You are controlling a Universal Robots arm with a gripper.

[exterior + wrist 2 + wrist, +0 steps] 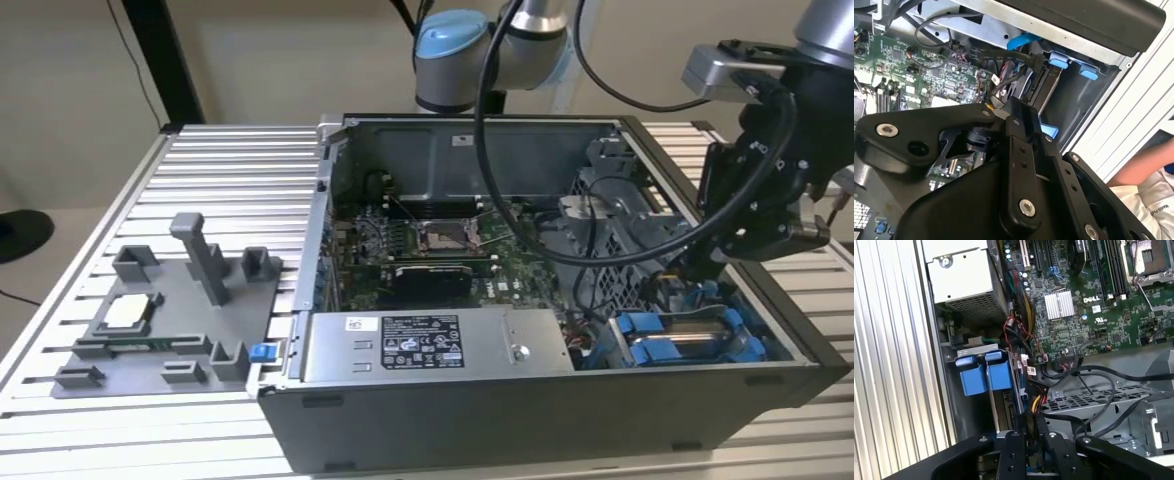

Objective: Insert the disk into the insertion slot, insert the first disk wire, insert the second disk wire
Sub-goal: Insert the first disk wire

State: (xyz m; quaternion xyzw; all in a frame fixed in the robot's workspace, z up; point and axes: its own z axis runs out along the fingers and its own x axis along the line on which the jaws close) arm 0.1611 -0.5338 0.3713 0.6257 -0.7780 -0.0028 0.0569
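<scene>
**rackrat:** What's the gripper point(1036, 442) doing down in that corner of the case point(534, 400)?

**benchmonkey:** It's reaching into the end at the exterior view's right, just over the insertion slot point(631, 325). The fingers point(1016, 450) are sitting narrow. In the first wrist view they look to be pinching a disk wire point(1033, 405), the bundle with yellow and black strands. I'm guessing it's gripping near the plug end so the wire isn't flopping while it's lining up with the drive.

**rackrat:** And the disk?

**benchmonkey:** The disk point(687, 345) is looking seated to me, lying in the slot with its blue frame between the rails. That'd be why the robot arm point(461, 50) is handling cabling there and not carrying a drive. I can't tell if the plug is touching its socket, because the fingers are covering it.

**rackrat:** Headcount?

**benchmonkey:** One robot arm, one gripper, and one case lying on its side with the panel off, so everything's reachable. There's one grey box point(427, 345) with a label and one motherboard point(427, 250). I'm counting two blue tabs point(974, 380) side by side in the first wrist view, and one wire in the grip. One grey fixture point(174, 310) is sitting on the ribbed table point(227, 160) at the exterior view's left, apart from the case. Someone's forearm point(1144, 170) is showing beside the table in the second wrist view.
</scene>
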